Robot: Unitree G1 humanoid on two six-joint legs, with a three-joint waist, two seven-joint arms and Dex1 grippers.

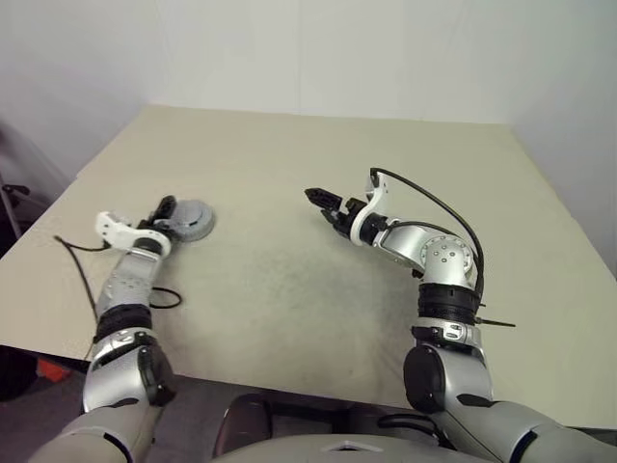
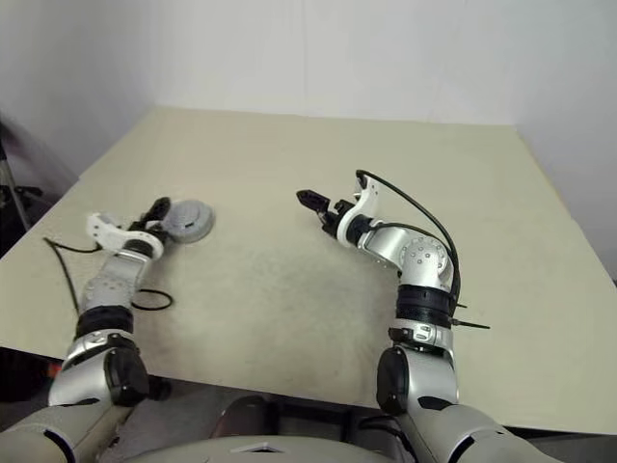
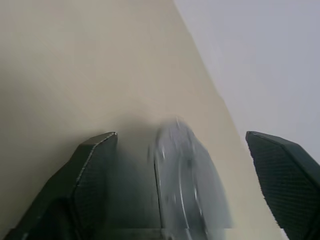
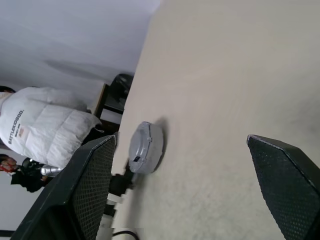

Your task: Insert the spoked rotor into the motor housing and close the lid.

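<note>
A dull grey round piece (image 1: 196, 220) lies flat on the tan table (image 1: 289, 289) at the left. Its top face looks like the lid (image 4: 145, 147), with a thicker grey rim under it that may be the motor housing; I cannot tell. The spoked rotor is hidden. My left gripper (image 1: 169, 214) is level beside this piece, open; its fingers (image 3: 95, 170) stand wide on either side of it without touching. My right gripper (image 1: 320, 204) hangs open over the table's middle with nothing between its fingers (image 4: 280, 175).
The table's left edge (image 1: 58, 198) runs close to the grey piece. Beyond that edge a person in a white jacket (image 4: 45, 130) stands near a dark chair (image 4: 120, 87). A black cable (image 1: 164, 297) loops by my left forearm.
</note>
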